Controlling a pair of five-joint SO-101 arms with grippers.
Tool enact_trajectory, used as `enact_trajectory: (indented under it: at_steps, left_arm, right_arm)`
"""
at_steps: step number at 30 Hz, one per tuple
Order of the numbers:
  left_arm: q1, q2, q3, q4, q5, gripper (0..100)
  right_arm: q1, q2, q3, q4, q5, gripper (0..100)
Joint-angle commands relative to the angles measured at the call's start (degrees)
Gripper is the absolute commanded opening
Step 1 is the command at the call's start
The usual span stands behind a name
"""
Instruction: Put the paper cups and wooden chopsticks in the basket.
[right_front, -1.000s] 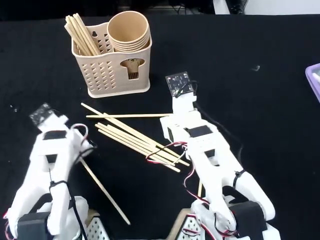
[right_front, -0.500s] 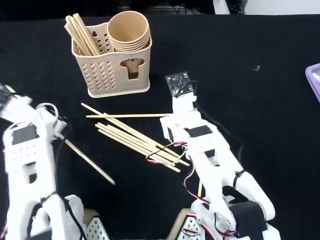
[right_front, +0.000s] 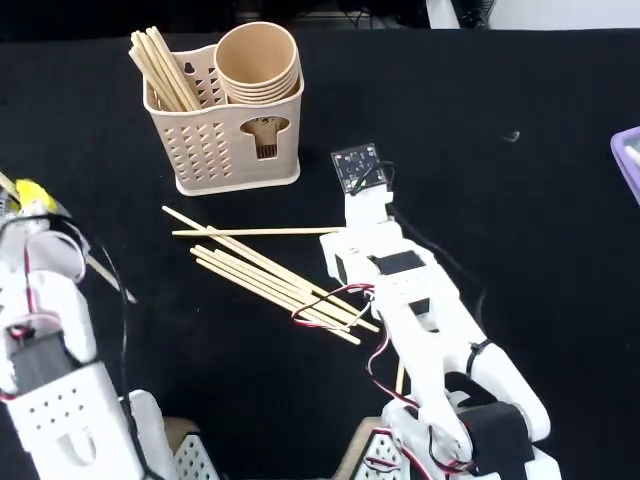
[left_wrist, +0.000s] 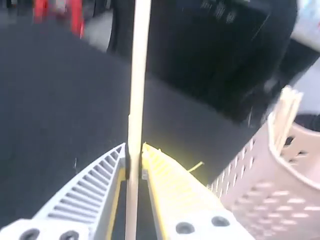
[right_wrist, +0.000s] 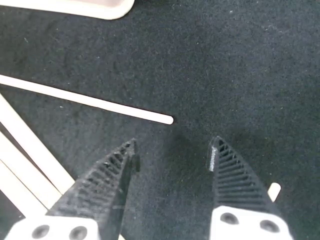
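Left of the basket (right_front: 215, 150), the left claw (left_wrist: 134, 150) is clamped on one chopstick (left_wrist: 138, 75). The stick runs lengthwise between its jaws, poking out well past them. Right claw (right_wrist: 172, 155) stands spread apart.

White arms (right_front: 425, 320), red-black wires (right_front: 330, 294), yellow-taped left claw (left_wrist: 134, 150).

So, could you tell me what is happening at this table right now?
Paper cups and wooden chopsticks are being packed into a basket. The left gripper is shut on one wooden chopstick, held up off the black table to one side of the basket. The stack of paper cups and a bundle of chopsticks are already in the basket. Several loose chopsticks lie on the table, and the right gripper hangs open close beside them.
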Motion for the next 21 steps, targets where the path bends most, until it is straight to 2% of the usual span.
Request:
enact_trajectory:
  at_steps: [1,5,10,15,21]
  left_arm:
    - [-0.13,-6.86,2.68,-10.81,-1.05,3]
    - [2.51,-8.79,4.0,-18.99,-1.49,3]
    - [10.42,-5.27,-0.92,-20.04,-1.49,3]
    - [19.82,8.26,-14.11,-19.96,-1.49,3]
    - [24.4,29.71,-34.15,-19.96,-1.14,3]
  right_arm:
    - [0.88,-1.98,-0.57,-1.05,0.09,23.0]
    - [0.88,-1.98,-0.48,-1.05,0.09,23.0]
    - [0.88,-1.98,-0.48,-1.05,0.09,23.0]
    - [0.88,-1.98,-0.48,-1.05,0.09,23.0]
    - [0.88,-2.07,-0.48,-1.05,0.09,23.0]
